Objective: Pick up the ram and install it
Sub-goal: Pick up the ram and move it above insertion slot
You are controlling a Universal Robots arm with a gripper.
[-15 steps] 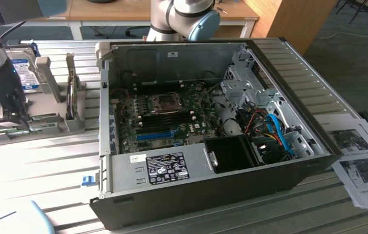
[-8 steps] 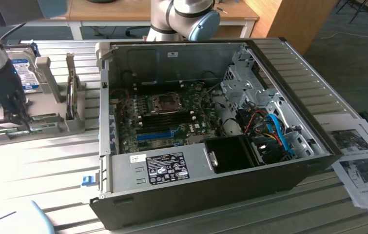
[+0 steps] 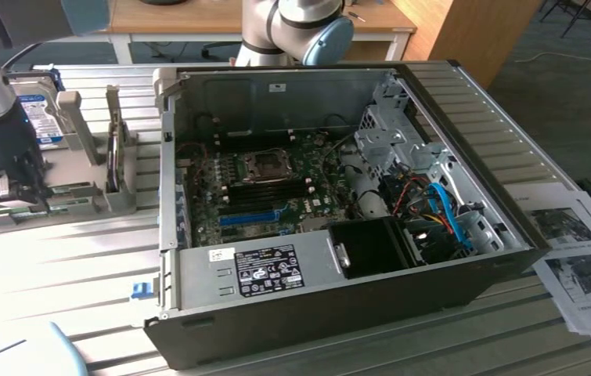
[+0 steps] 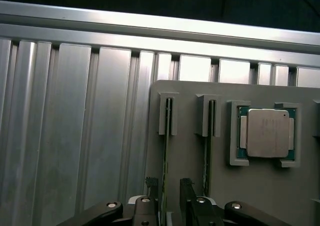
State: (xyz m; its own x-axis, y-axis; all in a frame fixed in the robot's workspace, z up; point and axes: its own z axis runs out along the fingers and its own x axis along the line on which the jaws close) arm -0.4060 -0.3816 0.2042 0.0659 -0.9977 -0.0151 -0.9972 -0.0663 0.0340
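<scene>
The ram [image 4: 165, 136] stands on its thin edge in a gray holder [image 4: 250, 196]. My tool [image 4: 169, 185] is open wide, and the ram sits right in its gap. The ram looks light, stiff and easy to break. I think its flat sides are best to pinch.

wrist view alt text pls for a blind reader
The open tool straddles a ram stick standing on edge in a grey holder, not yet gripped. A second stick stands in the neighbouring slot and a silver processor lies in a square pocket beside it, all on a ribbed metal table.
</scene>
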